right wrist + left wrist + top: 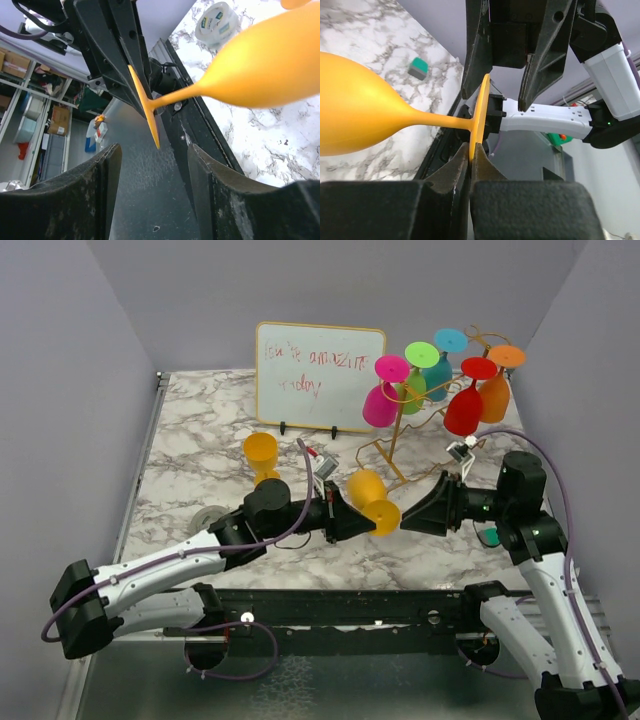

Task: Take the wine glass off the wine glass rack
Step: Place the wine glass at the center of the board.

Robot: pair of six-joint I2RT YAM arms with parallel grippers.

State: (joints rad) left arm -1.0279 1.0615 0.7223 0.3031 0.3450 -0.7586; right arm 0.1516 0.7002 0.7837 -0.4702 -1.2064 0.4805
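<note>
Holding the wine glass just inside the near edge of the bench, around its middle, the left gripper has its jaws pressed onto the rim of the foot disc. The glass lies on its side, clear of the bench top, with the bowl pointing toward the far edge. The right gripper faces it with jaws spread. The lower rim of the foot hangs over the gap between them, touching neither finger.

Handling judgement: the matte orange body looks like light, stiff plastic rather than fragile glass. The thin, smooth foot offers little contact area, so an edge pinch may let it pivot. The stem is the safer place to take hold.

Farther back, a second yellow glass stands upright left of centre. The wine glass rack stands toward the far right corner, with coloured glasses hanging from it. The held glass is well apart from the rack.
</note>
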